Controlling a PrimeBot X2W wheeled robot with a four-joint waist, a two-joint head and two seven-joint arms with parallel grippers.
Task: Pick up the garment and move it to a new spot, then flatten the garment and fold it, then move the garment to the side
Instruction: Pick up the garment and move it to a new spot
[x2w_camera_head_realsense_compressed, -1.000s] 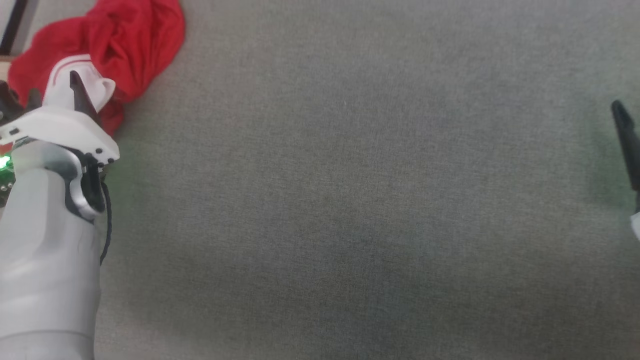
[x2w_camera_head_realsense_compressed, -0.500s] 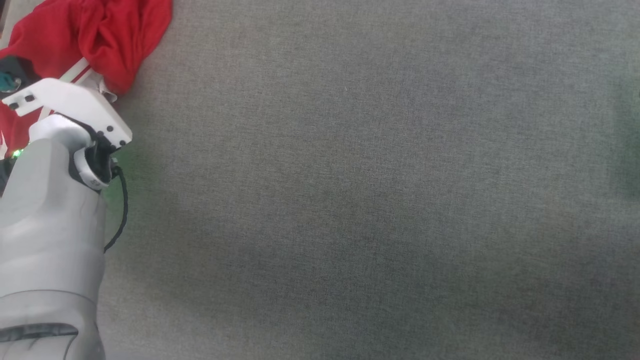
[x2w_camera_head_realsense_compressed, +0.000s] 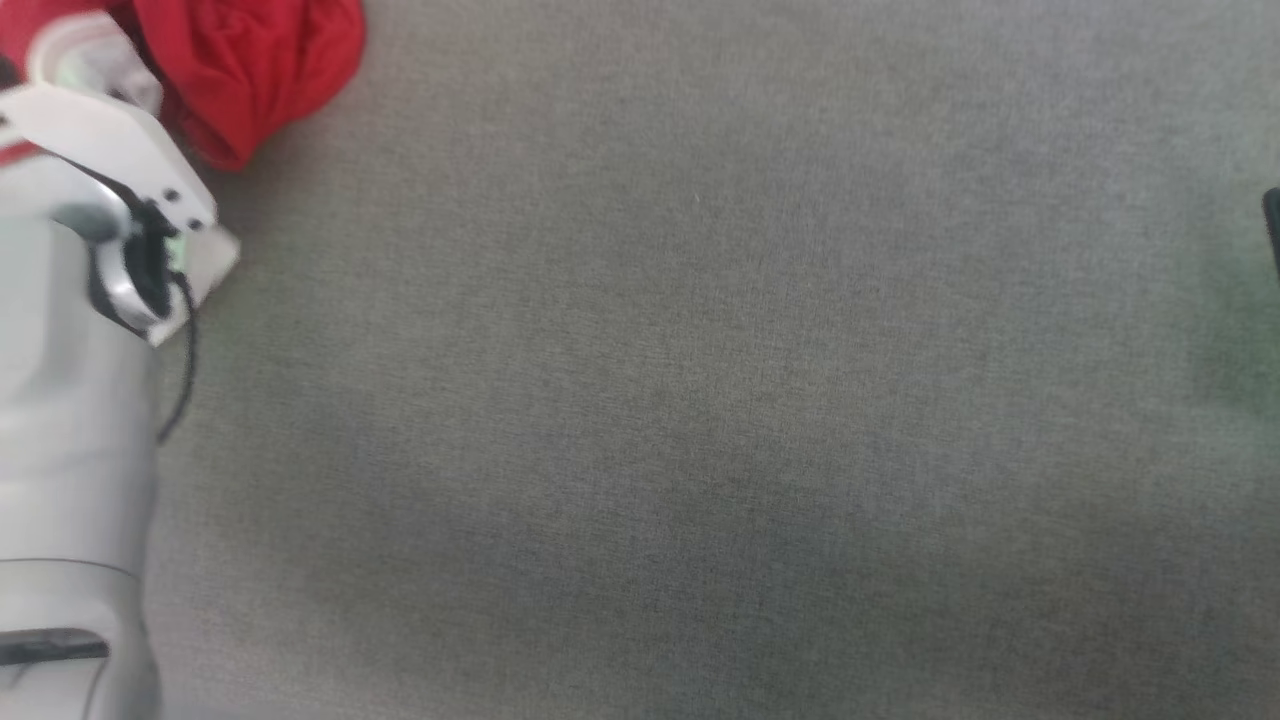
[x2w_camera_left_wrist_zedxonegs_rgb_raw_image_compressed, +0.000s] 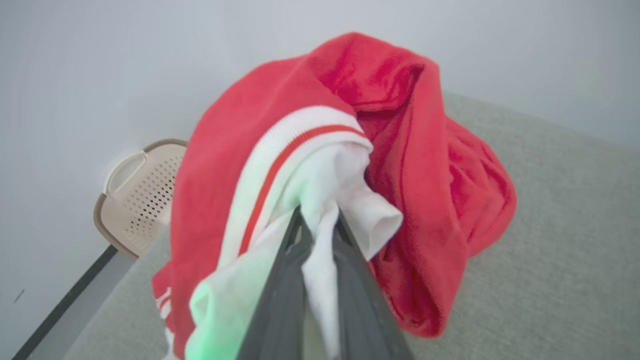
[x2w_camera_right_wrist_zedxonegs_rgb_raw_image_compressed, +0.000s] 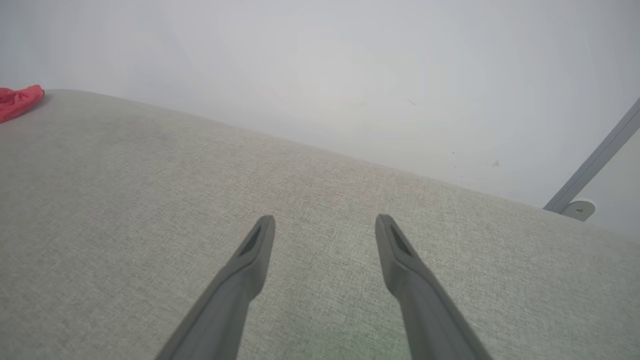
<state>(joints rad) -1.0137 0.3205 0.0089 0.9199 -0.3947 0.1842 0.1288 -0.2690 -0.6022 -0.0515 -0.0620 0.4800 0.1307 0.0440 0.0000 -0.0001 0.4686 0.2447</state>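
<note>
Pinching a white sleeve end of the garment (x2w_camera_left_wrist_zedxonegs_rgb_raw_image_compressed: 430, 200), the left claw (x2w_camera_left_wrist_zedxonegs_rgb_raw_image_compressed: 317, 216) is clenching, its fingers nearly together with a strip of white cloth squeezed between them. The left wrist view is showing this grip plainly, with a red-and-white striped band draping just above the fingertips. It is also catching a beige perforated basket (x2w_camera_left_wrist_zedxonegs_rgb_raw_image_compressed: 140, 195) lying beyond the edge of the grey desk (x2w_camera_left_wrist_zedxonegs_rgb_raw_image_compressed: 560, 260). In the head view the garment is bunching at the desk's far left corner, and the left arm's white wrist housing is covering the fingers, so the grip is hidden there. The right claw (x2w_camera_right_wrist_zedxonegs_rgb_raw_image_compressed: 325, 225) is hanging released over bare desk, fingers well apart, grasping nothing. Its wrist view is showing only a scrap of red at the desk's far edge.
</note>
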